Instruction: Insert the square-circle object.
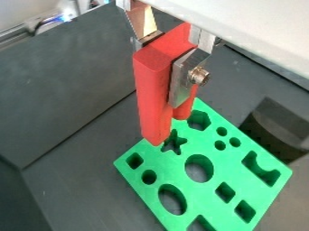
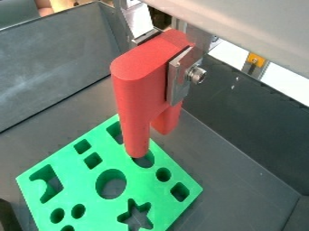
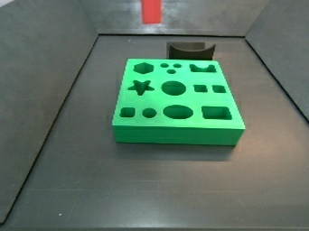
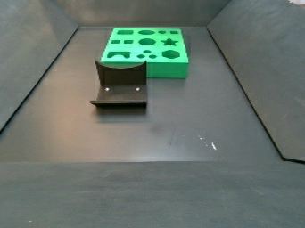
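Note:
My gripper (image 1: 163,61) is shut on the square-circle object (image 1: 154,95), a tall red peg of two joined upright bars. The silver fingers clamp its upper part, as both wrist views show (image 2: 161,59). The peg (image 2: 139,99) hangs upright above the green block (image 1: 223,194) with shaped holes, its lower end over the block's edge near the star hole (image 1: 176,142). In a side view only the peg's lower end (image 3: 151,11) shows, high above the block (image 3: 178,126); the gripper is out of that frame. In another side view the block (image 4: 149,62) shows, but neither peg nor gripper does.
The dark fixture (image 4: 119,86) stands on the floor just beside the green block; it also shows behind the block in a side view (image 3: 190,48) and in a wrist view (image 1: 276,126). Grey walls enclose the dark floor (image 4: 167,151).

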Tool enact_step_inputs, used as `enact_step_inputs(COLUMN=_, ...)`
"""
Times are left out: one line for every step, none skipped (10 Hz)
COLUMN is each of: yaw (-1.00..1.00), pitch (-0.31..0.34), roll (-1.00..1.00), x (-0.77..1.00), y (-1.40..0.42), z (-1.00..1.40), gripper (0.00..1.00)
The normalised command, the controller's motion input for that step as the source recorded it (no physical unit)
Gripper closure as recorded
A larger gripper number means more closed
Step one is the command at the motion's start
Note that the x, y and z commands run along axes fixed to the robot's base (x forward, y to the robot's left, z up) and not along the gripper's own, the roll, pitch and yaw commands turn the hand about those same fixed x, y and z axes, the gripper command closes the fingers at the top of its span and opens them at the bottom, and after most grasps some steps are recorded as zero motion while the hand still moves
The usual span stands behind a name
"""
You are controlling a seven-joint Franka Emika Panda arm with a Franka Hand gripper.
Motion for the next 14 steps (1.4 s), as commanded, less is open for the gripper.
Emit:
enact_step_inputs(yaw=-0.99, pitch=-0.076, roll=0.0, x=-0.03, y=-0.07, z=-0.67, gripper=1.0)
enact_step_inputs(yaw=-0.99, pitch=-0.05, roll=0.0, x=-0.02, y=-0.08, z=-0.66, gripper=1.0)
enact_step_inputs(yaw=-0.99, pitch=-0.03, roll=0.0, x=0.0, y=-0.1, z=-0.64, gripper=1.0)
enact_step_inputs(yaw=-0.99, pitch=-0.026, roll=0.0, x=0.0, y=-0.11, z=-0.62, gripper=1.0)
enact_step_inputs(yaw=-0.99, pitch=-0.016, roll=0.0, x=0.0, y=-0.12, z=-0.57, gripper=1.0)
enact_step_inputs(yaw=-0.97, pitch=-0.003, roll=0.0, x=0.0, y=-0.16, z=-0.48, gripper=1.0)
enact_step_inputs(yaw=-0.96, pitch=0.0, roll=0.0, x=0.0, y=-0.19, z=-0.42, gripper=1.0)
enact_step_inputs(yaw=-0.95, pitch=0.0, roll=0.0, x=0.0, y=-0.21, z=-0.37, gripper=1.0)
enact_step_inputs(yaw=-0.95, pitch=0.0, roll=0.0, x=0.0, y=-0.21, z=-0.37, gripper=1.0)
enact_step_inputs(yaw=-0.99, pitch=0.0, roll=0.0, x=0.0, y=-0.17, z=-0.41, gripper=1.0)
enact_step_inputs(yaw=-1.0, pitch=0.0, roll=0.01, x=0.0, y=-0.07, z=-0.41, gripper=1.0)
enact_step_inputs(yaw=-1.0, pitch=0.0, roll=0.03, x=0.0, y=0.0, z=-0.38, gripper=1.0)
enact_step_inputs(yaw=-1.0, pitch=0.0, roll=0.03, x=0.0, y=0.0, z=-0.37, gripper=1.0)
enact_step_inputs(yaw=-1.0, pitch=0.0, roll=0.06, x=0.0, y=0.0, z=-0.33, gripper=1.0)
